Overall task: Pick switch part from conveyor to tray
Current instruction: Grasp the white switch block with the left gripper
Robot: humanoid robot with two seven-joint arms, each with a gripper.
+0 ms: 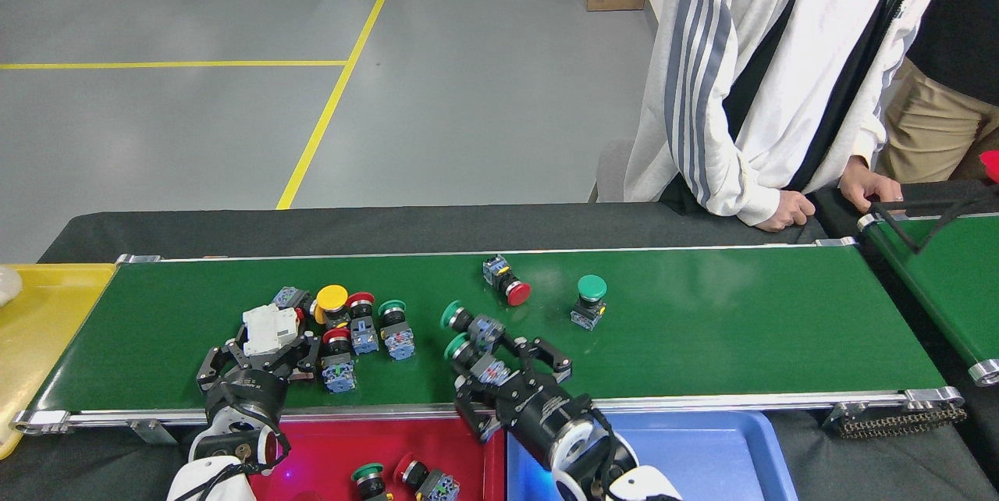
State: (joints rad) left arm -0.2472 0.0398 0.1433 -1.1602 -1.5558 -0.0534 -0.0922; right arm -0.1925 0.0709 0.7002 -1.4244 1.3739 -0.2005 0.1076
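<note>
Left tool [261, 357] closed on a white breaker [268, 328] near the left end of the conveyor [741, 337], fingers on either side of it. Right tool [511, 376] open, straddling a green-capped switch [472, 355] close to the front rail. More switches clustered just right of the breaker; a red-capped one [506, 284] and a green-capped one [588, 300] farther back. Red tray [468, 454] holding switches, blue tray [702, 454] beside it.

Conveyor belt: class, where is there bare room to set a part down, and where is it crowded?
Bare: the belt right of the lone green button, and the far-left end. Crowded: the cluster by the left hand.
</note>
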